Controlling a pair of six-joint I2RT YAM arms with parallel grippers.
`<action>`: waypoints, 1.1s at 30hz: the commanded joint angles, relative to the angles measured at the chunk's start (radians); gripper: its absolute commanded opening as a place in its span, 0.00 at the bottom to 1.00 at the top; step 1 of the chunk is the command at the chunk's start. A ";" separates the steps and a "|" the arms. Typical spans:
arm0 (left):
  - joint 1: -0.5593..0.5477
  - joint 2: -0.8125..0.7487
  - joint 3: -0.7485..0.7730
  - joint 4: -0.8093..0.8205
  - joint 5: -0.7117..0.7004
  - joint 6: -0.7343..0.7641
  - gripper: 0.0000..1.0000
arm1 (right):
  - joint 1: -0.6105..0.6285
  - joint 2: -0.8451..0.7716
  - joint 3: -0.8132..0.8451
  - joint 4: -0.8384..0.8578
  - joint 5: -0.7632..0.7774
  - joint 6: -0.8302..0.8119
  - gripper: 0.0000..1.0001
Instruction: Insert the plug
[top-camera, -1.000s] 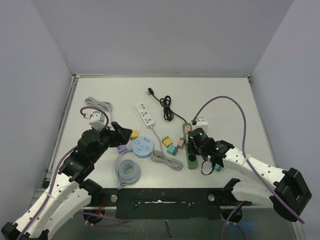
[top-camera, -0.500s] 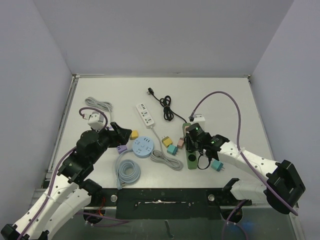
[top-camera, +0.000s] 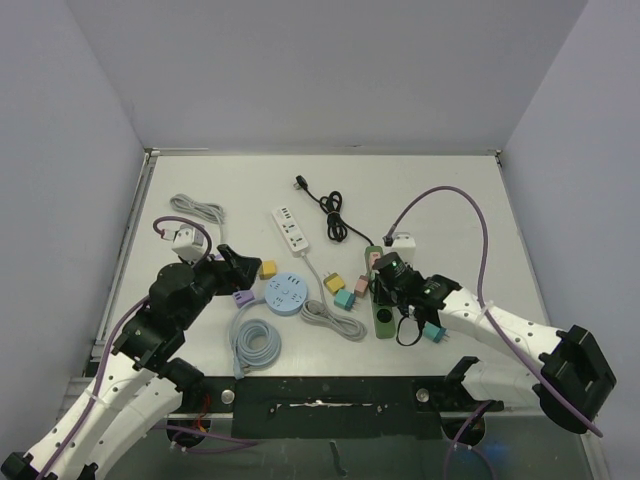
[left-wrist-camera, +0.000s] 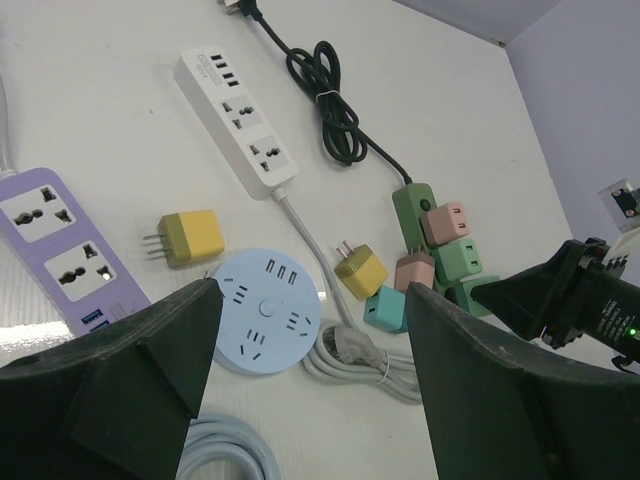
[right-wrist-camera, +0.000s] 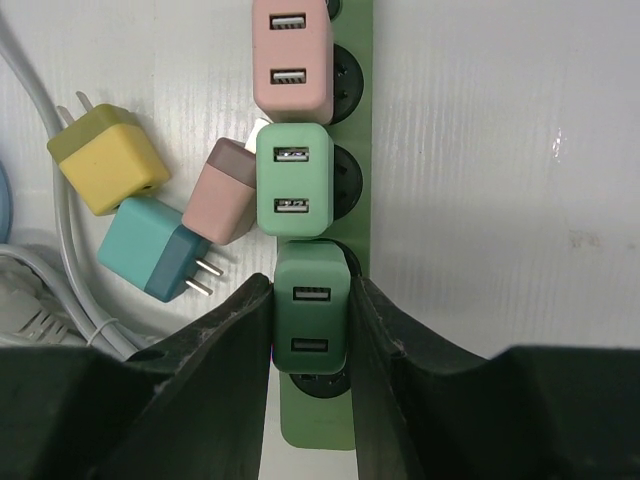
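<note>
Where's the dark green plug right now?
In the right wrist view, the dark green plug sits on the green strip, clamped by the right gripper, just below the light green plug.

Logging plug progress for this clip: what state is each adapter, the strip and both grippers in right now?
pink adapter: plugged into green power strip.
light green adapter: plugged in beside it.
dark green adapter: at the next socket, depth unclear.
teal adapter: loose, prongs exposed.
yellow adapter: loose, prongs exposed.
right gripper: shut on dark green adapter.
left gripper: open, empty.
</note>
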 joint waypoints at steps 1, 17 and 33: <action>0.003 -0.005 0.016 0.012 -0.016 0.005 0.73 | 0.029 0.021 -0.029 -0.063 0.090 0.069 0.15; 0.003 -0.020 0.012 0.004 -0.024 0.001 0.73 | 0.019 0.072 -0.010 -0.064 0.003 0.054 0.32; 0.003 -0.027 0.009 -0.001 -0.026 0.000 0.73 | -0.039 0.125 0.118 -0.148 -0.088 0.015 0.25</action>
